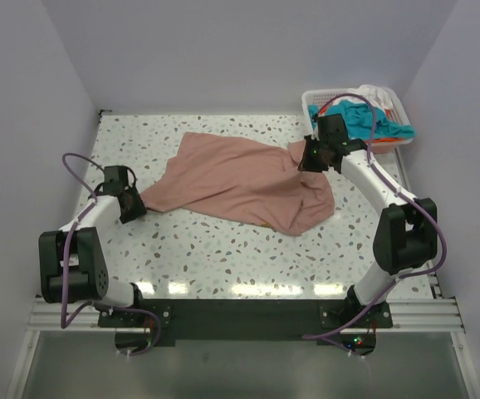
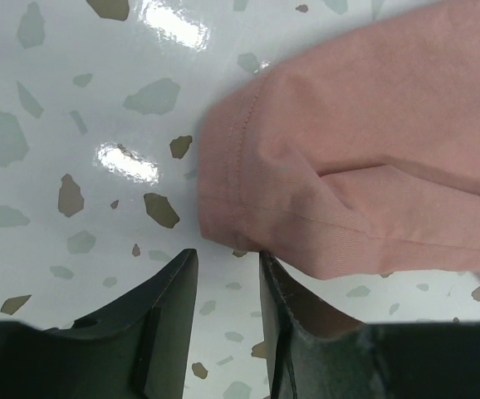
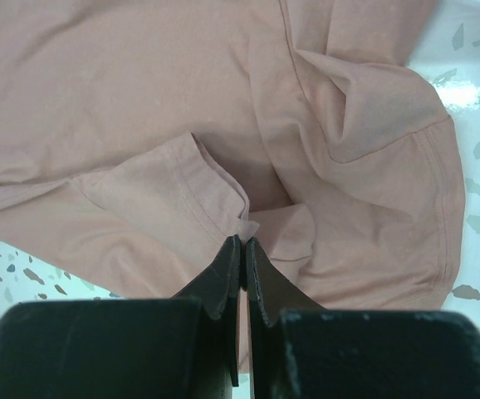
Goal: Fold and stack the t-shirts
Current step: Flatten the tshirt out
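Pink cloth of the t-shirt (image 1: 240,179) stretches across the surface (image 1: 223,249) between both tools: the right tool (image 3: 242,243) is pinched closed on a fold at one end, while the left tool (image 2: 227,259), jaws parted and empty, has the other end's hem just ahead.

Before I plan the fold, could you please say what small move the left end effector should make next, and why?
Probably ease the open left end effector forward and close on the hemmed corner of the dusty salmon-pink cloth t-shirt: it lies just off its tips, while the right end effector is shut on the far side.
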